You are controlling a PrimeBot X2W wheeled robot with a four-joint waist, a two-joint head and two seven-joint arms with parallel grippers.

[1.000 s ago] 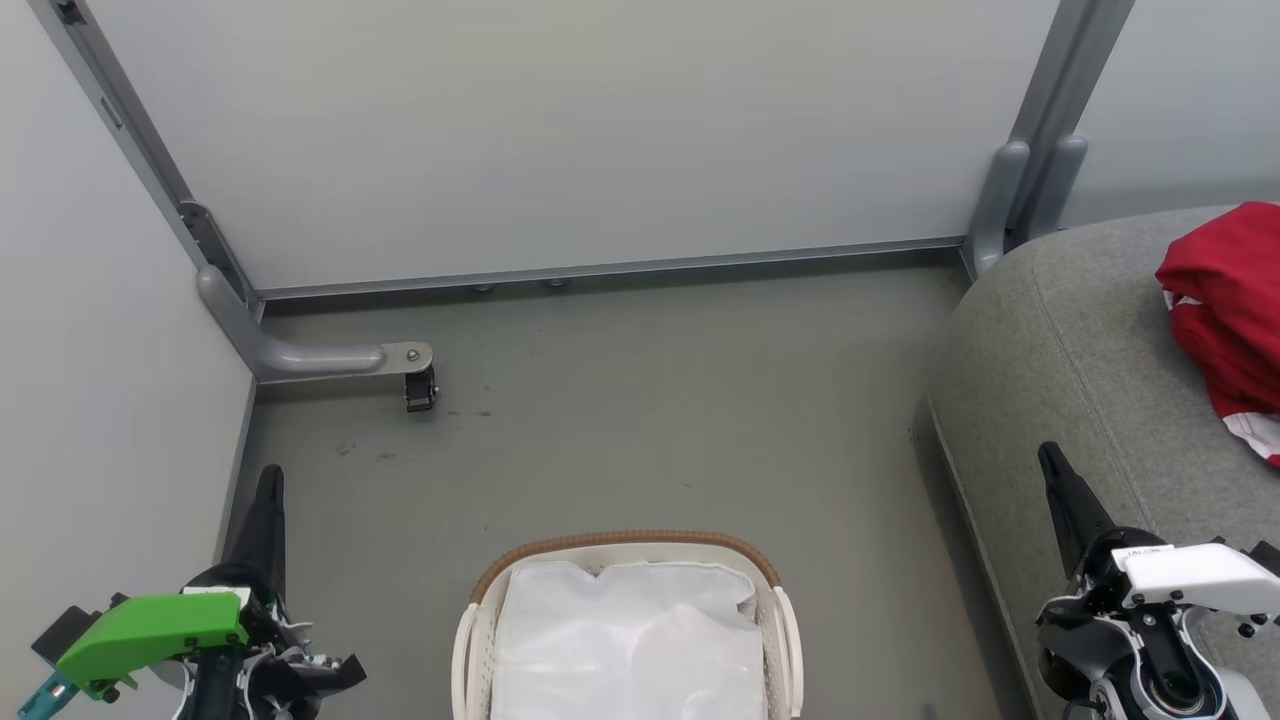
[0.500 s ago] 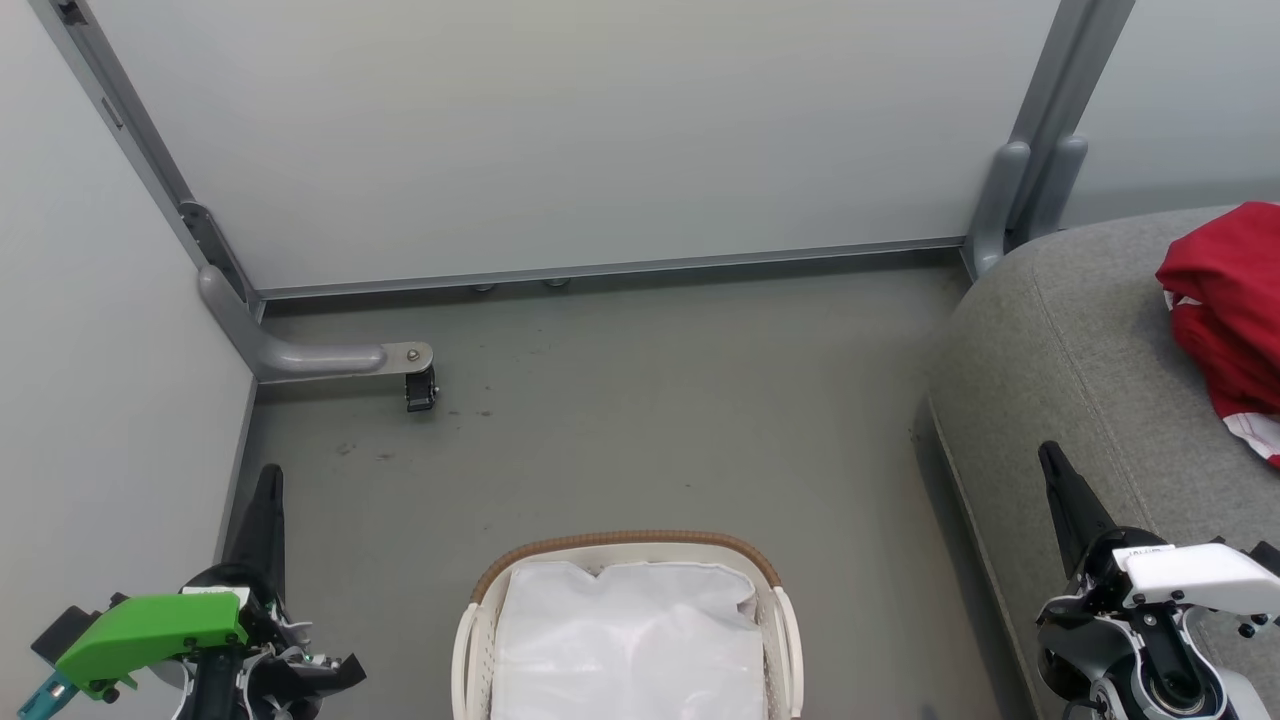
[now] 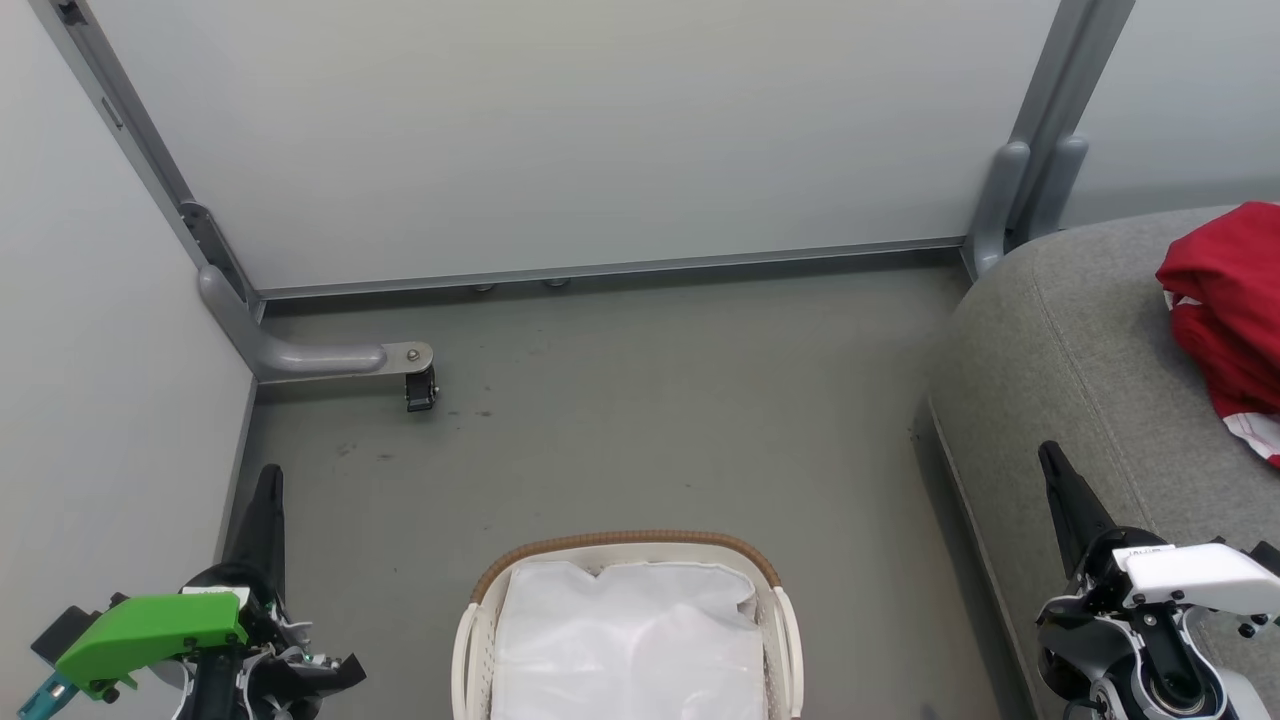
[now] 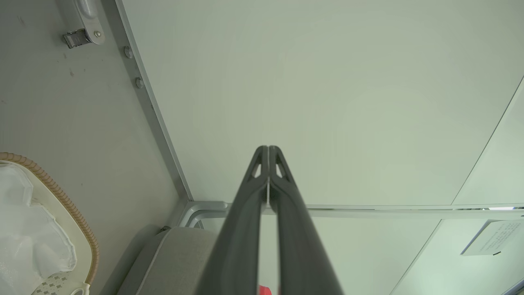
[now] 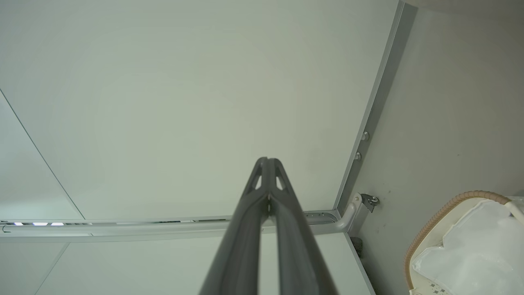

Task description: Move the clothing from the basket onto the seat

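Note:
The red clothing [image 3: 1228,310] with white trim lies bunched on the grey seat [image 3: 1080,350] at the right edge of the head view. The white basket [image 3: 770,590] with its brown rim stands on the floor at the bottom centre, showing just the white crinkly liner [image 3: 630,640] inside. My left gripper [image 3: 268,478] is shut with nothing in it at the lower left, beside the basket. My right gripper [image 3: 1048,455] is shut and holds nothing over the seat's front edge. The left wrist view has the shut fingertips [image 4: 268,150], the basket rim [image 4: 69,209] and a red sliver [image 4: 265,290].
Pale partition panels close in the back and left, with a grey metal foot and caster [image 3: 420,385] on the floor at the left. A grey post [image 3: 1030,190] stands at the seat's far corner. Open grey floor [image 3: 640,400] lies between basket and panels.

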